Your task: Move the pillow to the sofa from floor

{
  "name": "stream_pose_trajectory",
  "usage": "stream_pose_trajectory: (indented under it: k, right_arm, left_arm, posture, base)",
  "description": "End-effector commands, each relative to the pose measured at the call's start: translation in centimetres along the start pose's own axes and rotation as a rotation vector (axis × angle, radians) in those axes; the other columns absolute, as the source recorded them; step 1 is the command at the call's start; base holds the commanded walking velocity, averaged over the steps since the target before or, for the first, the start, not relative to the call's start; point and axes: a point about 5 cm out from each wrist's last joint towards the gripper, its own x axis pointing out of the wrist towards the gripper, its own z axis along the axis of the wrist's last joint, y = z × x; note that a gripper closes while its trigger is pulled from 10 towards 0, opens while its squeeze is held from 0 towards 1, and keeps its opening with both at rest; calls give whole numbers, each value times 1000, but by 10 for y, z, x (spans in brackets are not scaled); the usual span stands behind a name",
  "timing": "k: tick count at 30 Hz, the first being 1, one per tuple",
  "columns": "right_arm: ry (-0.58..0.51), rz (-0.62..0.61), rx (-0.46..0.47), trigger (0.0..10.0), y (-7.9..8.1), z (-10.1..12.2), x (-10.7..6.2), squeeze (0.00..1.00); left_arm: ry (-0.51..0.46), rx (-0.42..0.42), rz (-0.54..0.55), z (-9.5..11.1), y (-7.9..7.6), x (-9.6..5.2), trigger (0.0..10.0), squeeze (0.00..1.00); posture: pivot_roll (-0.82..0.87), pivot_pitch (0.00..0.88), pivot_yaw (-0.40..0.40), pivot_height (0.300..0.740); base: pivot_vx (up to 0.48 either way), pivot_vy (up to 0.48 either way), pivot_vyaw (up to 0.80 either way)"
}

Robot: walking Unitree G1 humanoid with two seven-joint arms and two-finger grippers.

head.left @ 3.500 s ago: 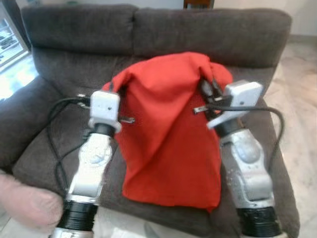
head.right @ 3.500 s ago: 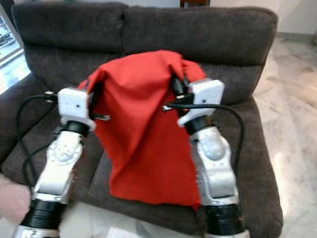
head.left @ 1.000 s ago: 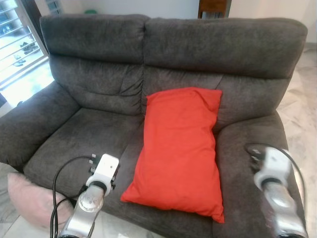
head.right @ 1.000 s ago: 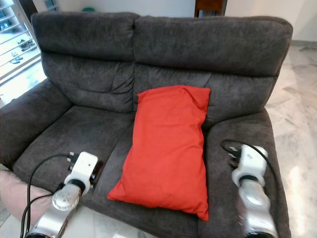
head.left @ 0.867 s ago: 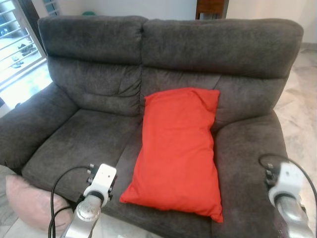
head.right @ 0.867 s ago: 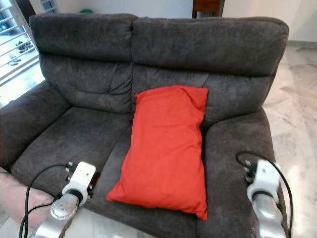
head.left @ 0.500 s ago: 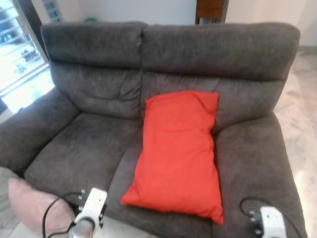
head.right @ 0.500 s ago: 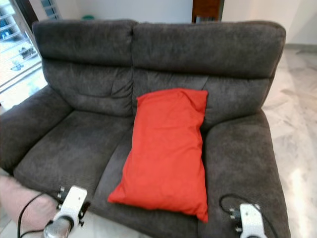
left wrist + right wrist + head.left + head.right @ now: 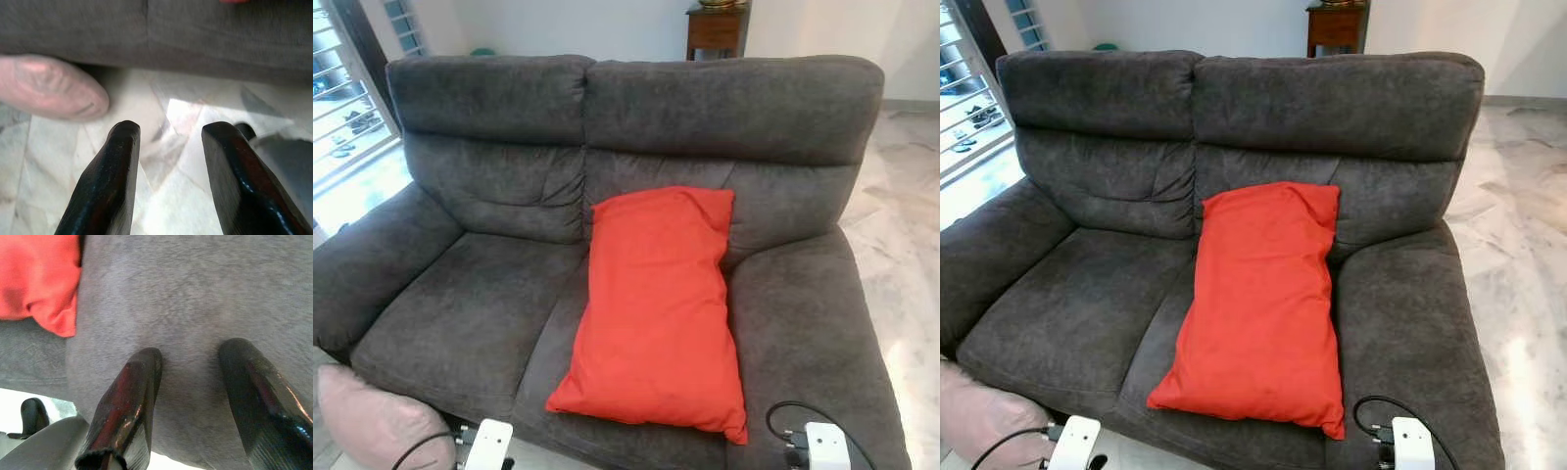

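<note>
Now that both arms have dropped back toward the robot's body, the left pincer (image 9: 168,181) hangs with its two black fingers spread and nothing between them, aimed at the pale marble floor (image 9: 161,196) just in front of the sofa's base. The right pincer (image 9: 195,406) is likewise spread and empty, its fingers over the grey right armrest, with a corner of the red pillow (image 9: 39,284) just beside it.

Further out, the head views show the red pillow lying lengthwise on the dark grey sofa (image 9: 489,294), its top edge leaning against the backrest and its lower end near the seat's front edge, free of both pincers. A few seconds ago the two arms held it up between them; it has since been let go and the arms pulled down and away. A pink pillow (image 9: 367,421) lies on the floor by the sofa's left front corner.

I judge the red pillow's move finished.
</note>
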Motion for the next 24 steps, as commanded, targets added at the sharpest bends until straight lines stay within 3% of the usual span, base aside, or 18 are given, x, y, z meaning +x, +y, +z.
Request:
stream_pose_trajectory:
  k: [1, 16, 21, 24]
  right_arm:
    - [8, 74, -4, 10000, 15, -2, 0, 0]
    - [-35, 125, -27, 10000, 24, 7, 2, 0]
    - [-42, 150, -32, 10000, 28, 8, 2, 0]
    - [-47, 156, -17, 10000, 29, 10, 3, 0]
  left_arm:
    - [15, -6, -3, -4, 1, -1, 10000, 0]
    - [44, -42, 12, -12, 7, -2, 10000, 0]
    - [53, -52, 17, -14, 7, -3, 10000, 0]
    - [55, -54, 16, -14, 7, -3, 10000, 0]
  posture:
    - [-84, 0, 88, 740]
    - [-62, 0, 80, 740]
    - [-54, 0, 78, 740]
    - [-54, 0, 78, 740]
  base:
    - [0, 315, 0]
    - [0, 328, 0]
    - [0, 329, 800]
    - [0, 329, 0]
